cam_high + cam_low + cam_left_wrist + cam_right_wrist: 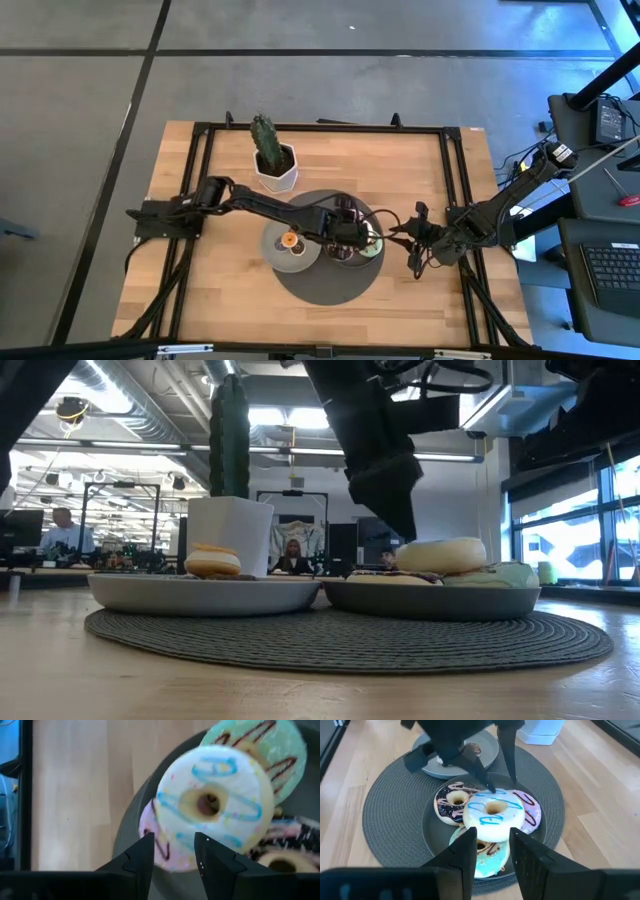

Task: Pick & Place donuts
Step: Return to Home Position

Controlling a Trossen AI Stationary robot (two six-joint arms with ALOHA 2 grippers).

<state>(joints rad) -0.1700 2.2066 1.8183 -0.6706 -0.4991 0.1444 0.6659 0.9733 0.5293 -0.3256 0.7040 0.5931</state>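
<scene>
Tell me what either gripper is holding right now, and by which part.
Nothing. The left gripper hangs open above the white donut, which lies piled on the dark plate; the right gripper is open, empty.

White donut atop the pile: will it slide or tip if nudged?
White donut probably slides: rests on the pink donut and green donut, not the plate. Likely stiff and light, holding its ring shape unsupported. Left end effector hovers open above it.
</scene>
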